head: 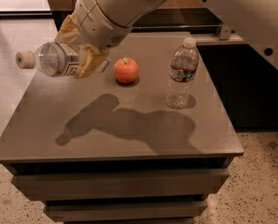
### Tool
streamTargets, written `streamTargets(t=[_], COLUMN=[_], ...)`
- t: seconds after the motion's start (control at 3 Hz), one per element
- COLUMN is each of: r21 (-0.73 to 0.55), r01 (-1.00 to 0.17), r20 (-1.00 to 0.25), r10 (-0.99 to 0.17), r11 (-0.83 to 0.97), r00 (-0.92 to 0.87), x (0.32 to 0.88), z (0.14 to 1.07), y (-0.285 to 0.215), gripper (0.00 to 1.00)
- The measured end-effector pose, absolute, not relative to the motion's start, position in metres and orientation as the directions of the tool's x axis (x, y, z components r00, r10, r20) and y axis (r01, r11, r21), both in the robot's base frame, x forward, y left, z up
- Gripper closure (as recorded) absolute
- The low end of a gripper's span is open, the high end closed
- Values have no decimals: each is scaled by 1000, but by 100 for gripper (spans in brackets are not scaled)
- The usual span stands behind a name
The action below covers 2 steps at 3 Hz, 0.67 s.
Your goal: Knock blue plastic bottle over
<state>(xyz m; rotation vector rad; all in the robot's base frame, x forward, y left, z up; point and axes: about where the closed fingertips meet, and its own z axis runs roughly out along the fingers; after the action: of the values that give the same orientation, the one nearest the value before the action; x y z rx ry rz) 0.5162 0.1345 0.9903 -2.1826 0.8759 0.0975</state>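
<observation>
Blue plastic bottle [52, 59] is seen lying nearly level in the air, held off the table [213, 129] near its rear left corner. The white cap is pointed left and is shown against the floor [8, 41] beyond the table's left edge, while the base is hidden in the gripper [85, 62]. Its body is clear and smooth, and a strip of pale label with dark print is visible just where the grip begins. The gripper is opening around the lower half of the bottle, its tan fingers [94, 65] wrapped over the label, and the thick white arm is seen reaching in from the upper right. A dark shadow of bottle and arm is cast across the middle of the tabletop. A red apple [126, 70] is set just to the right of the gripper, near but apart from it. A ribbed water bottle [182, 73] is stood upright further right, well apart from the apple and nearer the right edge. The front half of the tabletop and its left side are left open.
</observation>
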Motion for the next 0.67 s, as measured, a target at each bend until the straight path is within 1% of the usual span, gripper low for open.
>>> streamTargets(t=[0.33, 0.67], r21=[-633, -637], r01=[-620, -617], r20=[-333, -330], r10=[-560, -560], r11=[-463, -463], r00=[758, 760], x=[514, 512], z=[993, 996], y=[133, 133], gripper=[12, 0])
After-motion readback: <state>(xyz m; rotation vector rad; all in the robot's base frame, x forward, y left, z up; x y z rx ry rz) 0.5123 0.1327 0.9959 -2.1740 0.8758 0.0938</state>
